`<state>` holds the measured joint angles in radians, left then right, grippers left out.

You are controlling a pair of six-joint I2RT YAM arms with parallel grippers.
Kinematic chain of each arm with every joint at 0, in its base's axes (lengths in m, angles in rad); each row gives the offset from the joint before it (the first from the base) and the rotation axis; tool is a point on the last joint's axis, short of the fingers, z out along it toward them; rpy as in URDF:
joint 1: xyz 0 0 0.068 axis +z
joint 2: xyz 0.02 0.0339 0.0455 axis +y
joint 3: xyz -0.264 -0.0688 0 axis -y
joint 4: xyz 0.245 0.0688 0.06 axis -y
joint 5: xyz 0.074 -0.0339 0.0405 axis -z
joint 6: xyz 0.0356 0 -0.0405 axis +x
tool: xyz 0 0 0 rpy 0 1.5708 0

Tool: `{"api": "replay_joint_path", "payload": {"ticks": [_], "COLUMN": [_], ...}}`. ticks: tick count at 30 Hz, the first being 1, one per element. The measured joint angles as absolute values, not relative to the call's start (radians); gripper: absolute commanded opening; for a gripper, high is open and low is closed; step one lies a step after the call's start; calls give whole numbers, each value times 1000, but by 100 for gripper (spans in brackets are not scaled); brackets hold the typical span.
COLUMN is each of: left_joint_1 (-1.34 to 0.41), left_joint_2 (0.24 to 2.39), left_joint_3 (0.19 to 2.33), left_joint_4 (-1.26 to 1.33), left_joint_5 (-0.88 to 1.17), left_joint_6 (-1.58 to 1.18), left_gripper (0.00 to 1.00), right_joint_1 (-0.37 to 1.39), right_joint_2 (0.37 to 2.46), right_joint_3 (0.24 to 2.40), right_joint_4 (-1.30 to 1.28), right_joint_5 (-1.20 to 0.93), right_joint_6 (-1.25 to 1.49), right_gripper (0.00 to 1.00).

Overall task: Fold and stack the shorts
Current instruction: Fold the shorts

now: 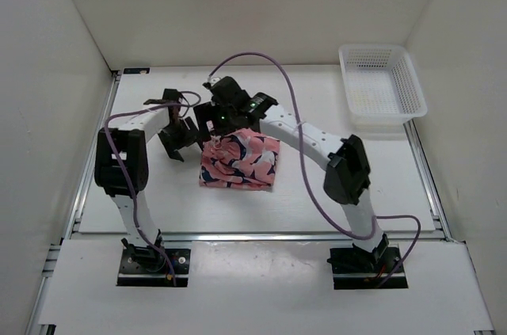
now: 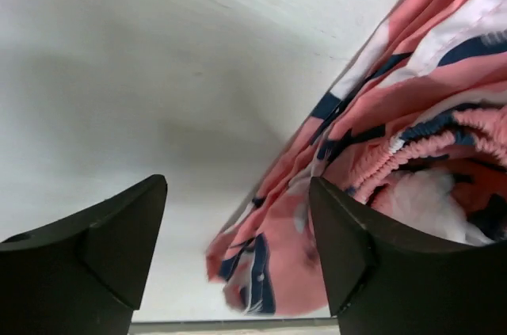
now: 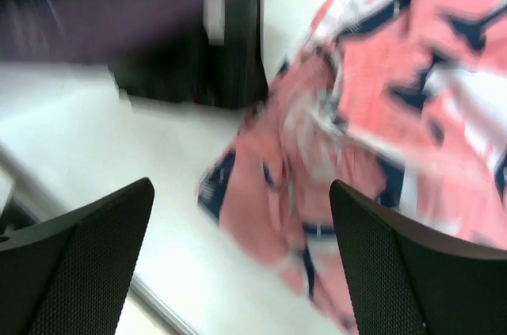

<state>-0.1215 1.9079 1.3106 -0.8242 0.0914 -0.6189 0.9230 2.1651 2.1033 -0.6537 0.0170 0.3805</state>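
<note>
We see a white table (image 1: 158, 200) with a mesh basket (image 1: 382, 85) at its far right corner. The shorts (image 1: 240, 161), pink with navy and white shapes, lie bunched in a rough square near the middle, well apart from the basket. The left gripper (image 2: 238, 184) hangs just left of the cloth, fingers apart and holding nothing. The right gripper (image 3: 242, 188) hovers over its far left corner, fingers apart.

A white plastic mesh basket (image 1: 415, 88) stands upright at the far right corner of the white surface (image 1: 182, 208), just beside the right wall. Plain white walls (image 1: 261, 2) enclose three sides, and metal rails (image 1: 261, 236) edge the surface.
</note>
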Motion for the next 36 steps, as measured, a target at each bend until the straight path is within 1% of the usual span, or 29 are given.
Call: {"api": "replay_joint_path", "payload": {"ticks": [1, 2, 3, 4, 5, 7, 10, 13, 16, 18, 24, 27, 28, 29, 30, 31, 32, 33, 34, 35, 36], "left_joint_1": [-107, -90, -75, -63, -49, -43, -102, -209, -299, -328, -321, -315, -315, -315, -317, -318, -318, -319, -320, -321, -321], "left_joint_2": [1893, 1876, 1858, 1838, 1815, 1776, 1738, 1750, 1814, 1892, 2175, 2276, 2295, 2300, 2300, 2299, 2292, 2280, 2262, 2235, 2200], "left_joint_3": [1319, 1330, 1344, 1365, 1388, 1444, 1534, 1609, 1669, 1704, 1813, 1881, 1905, 1926, 1946, 1965, 1983, 1996, 2004, 2009, 2011], "left_joint_4": [-840, -856, -872, -890, -902, -927, -941, -943, -946, -945, -960, -994, -1011, -1029, -1042, -1052, -1058, -1065, -1071, -1084, -1097], "left_joint_5": [88, 85, 81, 75, 65, 46, 35, 39, 57, 67, 61, 54, 55, 50, 40, 32, 23, 15, 8, -1, -9], "left_joint_6": [-612, -608, -602, -598, -588, -566, -544, -538, -538, -540, -542, -541, -539, -538, -535, -532, -522, -518, -508, -512, -507], "left_gripper": [83, 76, 53, 38, 26, 10, 10, 10, 10, 10, 10, 10, 10, 14, 19, 38, 56, 74, 89, 100, 100], "right_joint_1": [916, 911, 902, 889, 867, 808, 696, 625, 616, 616, 606, 601, 599, 598, 598, 597, 597, 597, 597, 597, 598], "right_joint_2": [2108, 2043, 1967, 1898, 1818, 1689, 1572, 1585, 1670, 1745, 2028, 2112, 2119, 2120, 2113, 2100, 2080, 2049, 2010, 1961, 1899], "right_joint_3": [2030, 1954, 1862, 1784, 1701, 1576, 1446, 1395, 1391, 1406, 1562, 1597, 1597, 1597, 1597, 1597, 1598, 1600, 1600, 1600, 1601], "right_joint_4": [-628, -613, -581, -563, -543, -515, -485, -470, -466, -468, -462, -461, -468, -474, -475, -477, -484, -495, -513, -530, -544], "right_joint_5": [-1, -15, -31, -38, -48, -54, -53, -58, -71, -81, -83, -75, -72, -69, -63, -57, -47, -28, -9, 15, 41], "right_joint_6": [377, 377, 384, 383, 400, 428, 467, 492, 498, 499, 515, 521, 523, 525, 525, 523, 524, 517, 512, 505, 497], "right_gripper": [86, 81, 57, 43, 29, 8, 7, 7, 1, 1, 1, 1, 5, 13, 41, 58, 73, 91, 99, 99, 99]}}
